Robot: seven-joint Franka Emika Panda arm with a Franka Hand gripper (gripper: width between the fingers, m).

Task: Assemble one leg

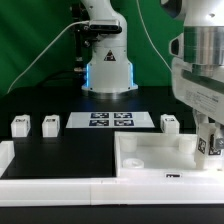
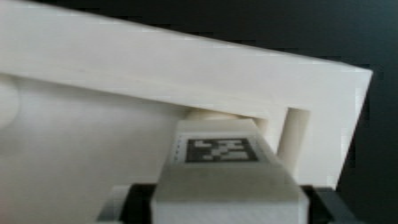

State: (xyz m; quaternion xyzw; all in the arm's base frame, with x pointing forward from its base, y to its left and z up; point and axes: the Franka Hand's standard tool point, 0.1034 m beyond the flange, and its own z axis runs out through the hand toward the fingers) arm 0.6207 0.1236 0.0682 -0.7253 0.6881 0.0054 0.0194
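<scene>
The fingers (image 1: pixel 211 146) pinch a leg (image 2: pixel 222 150), holding it at the corner of the white tray part (image 1: pixel 150 155); three more legs (image 1: pixel 20 125) sit on the worktop (image 1: pixel 60 145).

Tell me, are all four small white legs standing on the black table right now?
No, only three legs stand on the table; the fourth leg is at the claw, over the tray.

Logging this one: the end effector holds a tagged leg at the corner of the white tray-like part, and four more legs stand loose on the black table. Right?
Not four: the exterior view shows three loose legs on the table. The rest holds: the end effector grips a tagged leg at the corner of the tray-like part.
</scene>
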